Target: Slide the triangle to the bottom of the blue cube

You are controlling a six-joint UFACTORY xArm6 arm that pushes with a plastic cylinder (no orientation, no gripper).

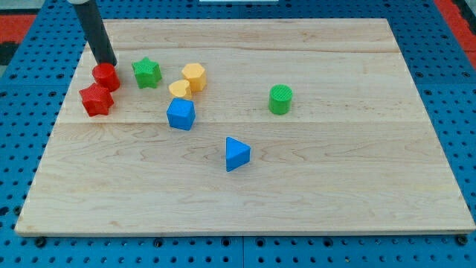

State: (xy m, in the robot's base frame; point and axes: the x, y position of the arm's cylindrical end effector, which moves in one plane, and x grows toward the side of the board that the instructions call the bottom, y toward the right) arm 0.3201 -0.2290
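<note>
A: How many blocks are on the bench [357, 186]?

B: Eight. Two blue, two red, two yellow, two green.

A: The blue pair?

B: A blue triangle [237, 153] sits near the middle of the board, towards the view's bottom, on its own. The blue cube [181, 115] lies up and to the view's left of it, clearly apart.

A: And around the cube?

B: A yellow heart-shaped block [179, 89] is just above it, touching or nearly touching a yellow hexagon [194, 76]. A green star [146, 72] is further left.

A: The reds?

B: A red cylinder [105, 76] and a red star [96, 100], close together at the view's left edge.

A: The other green?

B: A green cylinder [280, 98], alone on the view's right.

A: Where is my tip [109, 64]?

B: At the top edge of the red cylinder, touching or almost, far from the triangle.

A: Any claw?

B: None shows; only one dark rod, so nothing is grasped.
</note>
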